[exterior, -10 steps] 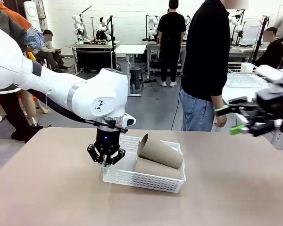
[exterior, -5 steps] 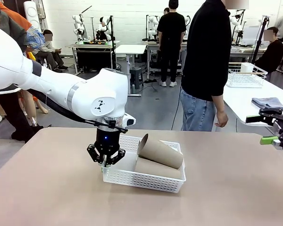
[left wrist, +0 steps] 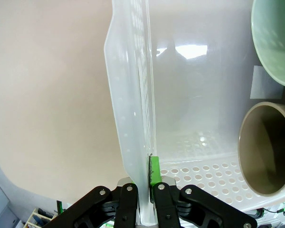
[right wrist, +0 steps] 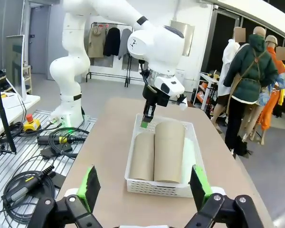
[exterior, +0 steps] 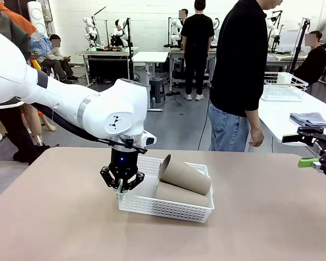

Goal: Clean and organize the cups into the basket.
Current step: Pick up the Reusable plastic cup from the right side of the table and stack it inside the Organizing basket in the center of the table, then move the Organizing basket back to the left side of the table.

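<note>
Left claw [exterior: 121, 187] pointing down, jaws pinched together, right claw [exterior: 315, 149] raised, jaws wide apart

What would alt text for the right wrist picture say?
A white basket on a tan table holds two brown cups lying side by side. The left gripper pinches its far rim; the right gripper hangs open.

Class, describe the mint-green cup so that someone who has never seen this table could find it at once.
Start at the white lattice basket in the middle of the tan table; the left gripper is shut on its rim. Three cups lie side by side in it. The mint-green cup is the outermost, on the side nearer the standing person, mostly hidden behind the two tan-brown cups; its colour alone marks it.
</note>
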Controlling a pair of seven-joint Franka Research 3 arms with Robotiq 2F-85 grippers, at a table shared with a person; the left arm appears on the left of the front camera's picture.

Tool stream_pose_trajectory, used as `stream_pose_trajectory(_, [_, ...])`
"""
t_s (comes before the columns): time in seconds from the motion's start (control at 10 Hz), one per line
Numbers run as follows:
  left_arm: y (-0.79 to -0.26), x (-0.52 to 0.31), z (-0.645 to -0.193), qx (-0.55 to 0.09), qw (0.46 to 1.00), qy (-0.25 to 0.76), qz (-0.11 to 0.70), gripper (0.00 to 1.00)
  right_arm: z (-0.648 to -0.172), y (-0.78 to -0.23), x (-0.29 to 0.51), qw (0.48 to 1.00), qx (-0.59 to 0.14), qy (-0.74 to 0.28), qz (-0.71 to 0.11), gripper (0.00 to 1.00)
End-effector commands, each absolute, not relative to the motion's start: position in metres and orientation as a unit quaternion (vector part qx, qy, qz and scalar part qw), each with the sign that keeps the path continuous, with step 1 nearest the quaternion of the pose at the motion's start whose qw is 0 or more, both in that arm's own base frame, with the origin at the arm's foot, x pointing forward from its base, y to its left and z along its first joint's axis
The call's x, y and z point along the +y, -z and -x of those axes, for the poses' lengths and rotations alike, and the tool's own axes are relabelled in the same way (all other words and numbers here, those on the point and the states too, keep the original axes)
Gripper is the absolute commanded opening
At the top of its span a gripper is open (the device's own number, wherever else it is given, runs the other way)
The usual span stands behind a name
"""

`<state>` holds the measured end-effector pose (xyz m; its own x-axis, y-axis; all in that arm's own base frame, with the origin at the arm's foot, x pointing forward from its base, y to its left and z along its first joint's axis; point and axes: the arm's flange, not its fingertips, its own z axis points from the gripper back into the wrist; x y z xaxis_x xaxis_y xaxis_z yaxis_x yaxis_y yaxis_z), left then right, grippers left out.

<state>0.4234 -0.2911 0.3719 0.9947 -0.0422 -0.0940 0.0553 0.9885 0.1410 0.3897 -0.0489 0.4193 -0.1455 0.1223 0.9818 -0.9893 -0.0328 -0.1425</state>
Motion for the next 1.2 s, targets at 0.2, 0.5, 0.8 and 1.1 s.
stream_pose_trajectory(0.2, [-0.3698,-0.2906,-0.4228,0.045,0.996,0.03,-0.075,0.0,-0.3862,-0.4212,-0.0481,0.492,-0.491,-0.573,-0.435,1.0])
stream_pose_trajectory(0.5, [-0.3698,-0.2906,-0.4228,0.045,0.996,0.03,-0.075,0.0,-0.3862,-0.4212,-0.0481,0.492,-0.491,-0.573,-0.435,1.0])
stream_pose_trajectory(0.8, [-0.3698,-0.2906,-0.4228,0.045,0.996,0.03,-0.075,0.0,-0.3862,-0.4212,-0.0481,0.492,-0.491,-0.573,-0.435,1.0])
stream_pose_trajectory(1.1, [-0.3698,-0.2906,-0.4228,0.045,0.996,0.03,-0.075,0.0,-0.3862,-0.4212,-0.0481,0.492,-0.491,-0.573,-0.435,1.0])
